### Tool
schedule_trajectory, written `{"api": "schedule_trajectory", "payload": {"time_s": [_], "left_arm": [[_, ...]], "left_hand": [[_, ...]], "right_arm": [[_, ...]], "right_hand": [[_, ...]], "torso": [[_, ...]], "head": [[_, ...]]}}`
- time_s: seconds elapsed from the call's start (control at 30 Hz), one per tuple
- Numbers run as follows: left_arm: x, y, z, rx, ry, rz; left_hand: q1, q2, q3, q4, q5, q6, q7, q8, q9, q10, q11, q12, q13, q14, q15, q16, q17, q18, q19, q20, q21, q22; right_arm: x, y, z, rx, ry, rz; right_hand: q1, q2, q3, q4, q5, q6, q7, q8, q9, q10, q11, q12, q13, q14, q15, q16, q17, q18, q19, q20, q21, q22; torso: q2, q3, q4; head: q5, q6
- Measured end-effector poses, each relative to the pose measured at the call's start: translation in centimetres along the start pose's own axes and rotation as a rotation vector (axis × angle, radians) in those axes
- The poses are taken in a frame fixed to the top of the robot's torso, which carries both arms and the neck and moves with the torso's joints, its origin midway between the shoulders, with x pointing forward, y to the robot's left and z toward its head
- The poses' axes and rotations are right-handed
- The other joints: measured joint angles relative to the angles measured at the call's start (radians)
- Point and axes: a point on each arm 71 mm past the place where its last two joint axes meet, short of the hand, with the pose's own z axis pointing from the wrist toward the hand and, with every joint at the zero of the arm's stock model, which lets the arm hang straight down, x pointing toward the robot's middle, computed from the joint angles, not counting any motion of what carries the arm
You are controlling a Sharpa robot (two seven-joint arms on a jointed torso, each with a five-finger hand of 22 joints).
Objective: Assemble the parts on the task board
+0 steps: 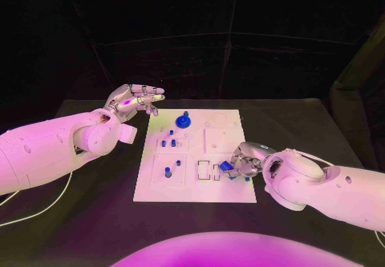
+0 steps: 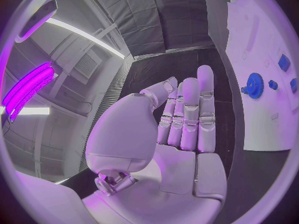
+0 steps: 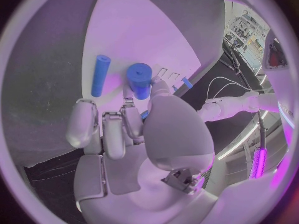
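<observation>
The white task board (image 1: 228,133) lies in the middle of the table. A blue gear (image 1: 183,118) stands near its far edge, with small blue pegs (image 1: 168,142) in front of it. My right hand (image 1: 245,160) hovers well above the board's near right part and pinches a short thick blue cylinder (image 3: 139,79) between thumb and fingertips. Beside it a thin blue rod (image 3: 99,74) lies flat on the board. My left hand (image 1: 136,100) hovers off the board's far left corner, fingers stretched out and holding nothing. The left wrist view shows the gear (image 2: 254,84) beyond those fingers.
Two more blue pieces (image 1: 168,172) sit in the board's near left block. Two rectangular slots (image 1: 203,168) lie just left of my right hand. A white cable (image 1: 40,208) runs over the black table at the near left.
</observation>
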Motion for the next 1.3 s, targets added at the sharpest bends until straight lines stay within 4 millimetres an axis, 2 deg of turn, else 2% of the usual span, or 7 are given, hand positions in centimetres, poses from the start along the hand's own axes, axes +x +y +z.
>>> {"api": "schedule_trajectory", "payload": {"time_s": [0.1, 0.23, 0.73, 0.93, 1.07, 1.23, 1.3], "left_arm": [[0.0, 0.0, 0.0, -0.001, 0.0, 0.0], [0.0, 0.0, 0.0, -0.001, -0.001, 0.0], [0.2, 0.1, 0.1, -0.002, 0.004, -0.001], [0.2, 0.1, 0.1, -0.002, 0.006, -0.002], [0.3, 0.1, 0.1, -0.002, 0.008, -0.003], [0.4, 0.1, 0.2, -0.002, 0.009, -0.003], [0.3, 0.1, 0.2, -0.002, 0.009, -0.003]], "left_hand": [[0.0, 0.0, 0.0, 0.0, 0.0, 0.0, 0.0, 0.0, 0.0, 0.0, 0.0, 0.0, 0.0, 0.0, 0.0, 0.0, 0.0, 0.0, 0.0, 0.0, 0.0, 0.0], [0.0, 0.0, 0.0, 0.0, 0.0, 0.0, 0.0, 0.0, 0.0, 0.0, 0.0, 0.0, 0.0, 0.0, 0.0, 0.0, 0.0, 0.0, 0.0, 0.0, 0.0, 0.0], [0.0, 0.0, 0.0, 0.0, 0.0, 0.0, 0.0, 0.0, 0.0, 0.0, 0.0, 0.0, 0.0, 0.0, 0.0, 0.0, 0.0, 0.0, 0.0, 0.0, 0.0, 0.0], [0.0, 0.0, 0.0, 0.0, 0.0, 0.0, 0.0, 0.0, 0.0, 0.0, 0.0, 0.0, 0.0, 0.0, 0.0, 0.0, 0.0, 0.0, 0.0, 0.0, 0.0, 0.0], [0.0, 0.0, 0.0, 0.0, 0.0, 0.0, 0.0, 0.0, 0.0, 0.0, 0.0, 0.0, 0.0, 0.0, 0.0, 0.0, 0.0, 0.0, 0.0, 0.0, 0.0, 0.0], [0.0, 0.0, 0.0, 0.0, 0.0, 0.0, 0.0, 0.0, 0.0, 0.0, 0.0, 0.0, 0.0, 0.0, 0.0, 0.0, 0.0, 0.0, 0.0, 0.0, 0.0, 0.0], [0.0, 0.0, 0.0, 0.0, 0.0, 0.0, 0.0, 0.0, 0.0, 0.0, 0.0, 0.0, 0.0, 0.0, 0.0, 0.0, 0.0, 0.0, 0.0, 0.0, 0.0, 0.0]], "right_arm": [[0.0, -0.8, -0.5, 0.019, -0.008, 0.028], [0.1, -1.1, -1.3, 0.035, -0.009, 0.088], [0.5, 2.0, -1.3, -0.028, 0.0, 0.252], [0.9, 3.1, -0.6, -0.043, 0.019, 0.262], [1.2, 3.7, 0.0, -0.047, 0.028, 0.258], [1.3, 4.2, 0.5, -0.046, 0.031, 0.244], [1.4, 4.4, 0.7, -0.045, 0.03, 0.236]], "right_hand": [[0.005, 0.006, 0.0, 0.0, 0.036, 0.004, 0.002, 0.001, 0.0, 0.002, -0.002, 0.0, 0.002, 0.0, 0.0, 0.0, 0.0, 0.0, 0.004, -0.004, 0.0, 0.002], [0.006, 0.012, 0.0, 0.0, 0.046, 0.004, 0.002, 0.005, 0.0, 0.003, -0.003, 0.0, 0.005, 0.0, 0.0, 0.0, 0.0, 0.0, 0.003, -0.004, 0.004, 0.006], [-0.013, 0.031, -0.023, 0.017, 0.065, 0.006, 0.004, 0.006, 0.0, 0.003, -0.003, -0.001, 0.003, 0.003, -0.003, 0.0, 0.0, 0.0, 0.004, -0.004, 0.004, 0.008], [-0.024, 0.041, -0.035, 0.03, 0.043, 0.013, 0.01, 0.005, 0.0, 0.009, -0.009, -0.005, 0.004, 0.0, -0.007, 0.004, 0.0, 0.0, 0.007, -0.007, 0.011, 0.015], [-0.042, 0.04, -0.047, 0.041, 0.024, 0.023, 0.011, 0.012, 0.038, 0.013, -0.013, -0.005, 0.008, 0.002, -0.012, 0.004, 0.0, 0.0, 0.011, -0.011, 0.011, 0.016], [-0.058, 0.045, -0.059, 0.047, -0.004, 0.031, 0.009, 0.017, 0.05, 0.014, -0.014, -0.017, 0.004, 0.0, -0.014, 0.004, 0.0, 0.0, 0.011, -0.011, 0.011, 0.016], [-0.07, 0.047, -0.07, 0.05, -0.026, 0.045, -0.002, 0.017, 0.056, 0.018, -0.018, -0.021, 0.0, 0.004, -0.018, 0.004, 0.0, 0.0, 0.014, -0.014, 0.011, 0.016]], "torso": [[-0.001, -0.0001, 0.0003], [-0.002, -0.0014, 0.0002], [0.0, -0.0016, 0.0019], [0.0, -0.0017, 0.002], [0.0, -0.0017, 0.002], [0.001, -0.0013, 0.0019], [0.001, -0.0012, 0.0014]], "head": [[0.002, 0.0], [0.0, 0.001], [-0.001, 0.006], [0.002, 0.005], [0.004, 0.004], [0.007, 0.003], [0.009, 0.003]]}}
